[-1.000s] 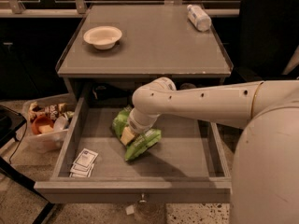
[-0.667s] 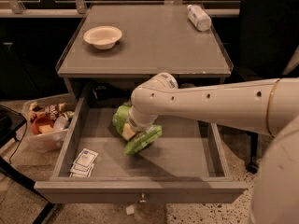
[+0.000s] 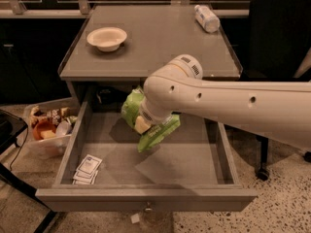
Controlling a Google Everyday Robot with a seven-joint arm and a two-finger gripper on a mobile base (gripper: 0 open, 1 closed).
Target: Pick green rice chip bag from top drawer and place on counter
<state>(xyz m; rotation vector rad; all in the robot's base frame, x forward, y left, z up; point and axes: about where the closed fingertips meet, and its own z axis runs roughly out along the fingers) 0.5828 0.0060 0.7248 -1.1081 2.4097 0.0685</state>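
The green rice chip bag (image 3: 156,133) is crinkled and light green, and it hangs above the floor of the open top drawer (image 3: 194,164). My gripper (image 3: 143,124) is shut on the bag's middle and is mostly hidden behind my white wrist. The bag is lifted clear of the drawer floor, below the front edge of the counter (image 3: 160,47). My arm reaches in from the right across the drawer.
A white bowl (image 3: 107,37) sits on the counter at the left and a plastic bottle (image 3: 206,18) lies at the back right. Small white packets (image 3: 87,169) lie in the drawer's front left corner. A bin of items (image 3: 46,130) stands on the floor at the left, and a dark chair (image 3: 277,42) at the right.
The gripper has risen with the bag, which has come up off the drawer floor and moved slightly towards the counter.
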